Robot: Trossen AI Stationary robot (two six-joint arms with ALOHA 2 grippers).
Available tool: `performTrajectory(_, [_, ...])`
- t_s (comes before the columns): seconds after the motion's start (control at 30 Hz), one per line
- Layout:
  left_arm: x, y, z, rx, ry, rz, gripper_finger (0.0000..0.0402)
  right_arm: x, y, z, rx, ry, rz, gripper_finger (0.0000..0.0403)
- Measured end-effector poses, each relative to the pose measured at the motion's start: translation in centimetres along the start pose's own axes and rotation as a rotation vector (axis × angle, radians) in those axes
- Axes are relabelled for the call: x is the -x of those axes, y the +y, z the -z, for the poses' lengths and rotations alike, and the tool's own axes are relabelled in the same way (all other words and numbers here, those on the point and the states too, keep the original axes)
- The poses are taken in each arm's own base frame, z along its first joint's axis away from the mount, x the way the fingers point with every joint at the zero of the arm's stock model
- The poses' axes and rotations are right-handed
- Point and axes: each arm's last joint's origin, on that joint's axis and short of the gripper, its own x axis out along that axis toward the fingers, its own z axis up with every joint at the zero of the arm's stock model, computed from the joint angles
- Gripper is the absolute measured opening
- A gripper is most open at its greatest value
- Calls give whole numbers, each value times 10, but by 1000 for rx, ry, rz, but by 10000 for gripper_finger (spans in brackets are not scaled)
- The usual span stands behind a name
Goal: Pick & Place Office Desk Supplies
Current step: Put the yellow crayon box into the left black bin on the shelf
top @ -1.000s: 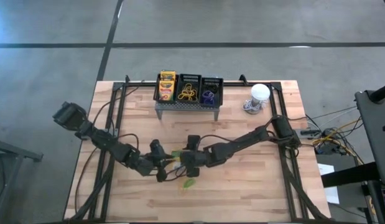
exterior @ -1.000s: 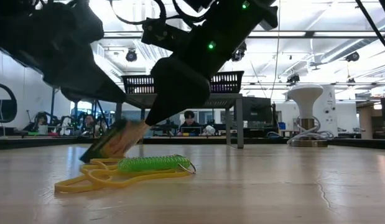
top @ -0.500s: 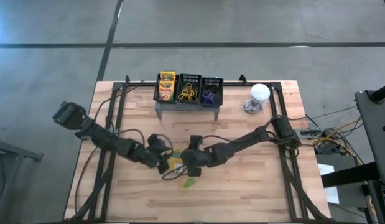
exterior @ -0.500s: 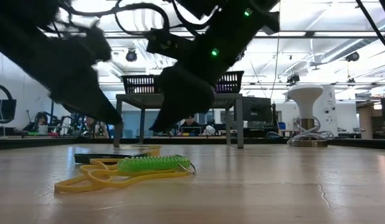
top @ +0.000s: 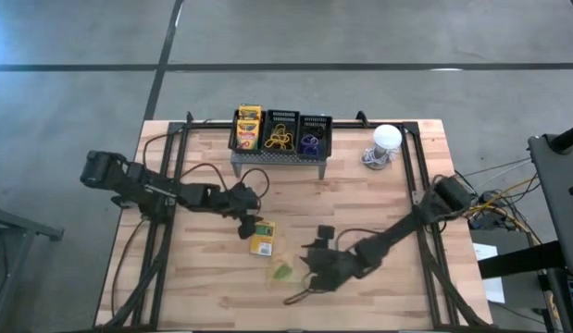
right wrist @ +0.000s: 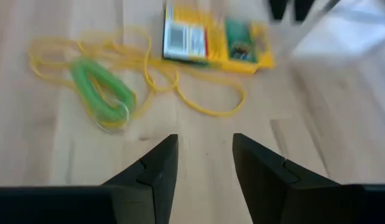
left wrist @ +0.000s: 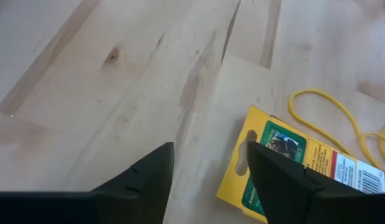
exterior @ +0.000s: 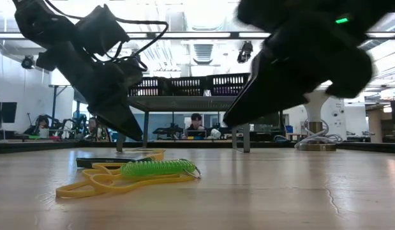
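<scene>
The left hand (top: 250, 222) is hanging apart beside the crayon box (top: 262, 237), the right hand (top: 312, 268) is apart too, and yellow bands (right wrist: 198, 93) lie clear of it.

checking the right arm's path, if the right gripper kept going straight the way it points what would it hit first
Judging by the right wrist view, the right gripper, jaws open, points over bare table toward the yellow bands. It would likely meet those first, then the crayon box. The green coil lies off to one side. Depth is uncertain.
</scene>
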Motion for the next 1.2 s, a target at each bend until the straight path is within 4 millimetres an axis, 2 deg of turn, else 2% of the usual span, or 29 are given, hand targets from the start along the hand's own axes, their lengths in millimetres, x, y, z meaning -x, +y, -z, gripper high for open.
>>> performTrajectory(0.1, [0, 2, -1, 3, 0, -4, 205, 8, -3, 8, -24, -121, 61, 148])
performTrajectory(0.23, [-1, 1, 0, 10, 21, 41, 182, 8, -11, 13, -52, -174, 69, 148])
performTrajectory(0.47, [-12, 4, 8, 26, 74, 30, 147, 2, -17, 14, -63, -151, 43, 148])
performTrajectory(0.73, [-19, 1, 10, -14, 109, 155, 111, 2, -17, 14, -67, -154, 38, 148])
performTrajectory(1.03, [-16, -7, 6, -104, 105, 369, 8, 1, -17, 15, -64, -150, 40, 148])
performTrajectory(1.2, [-14, -8, 3, -117, 82, 395, 3, 1, -17, 15, -64, -151, 40, 148])
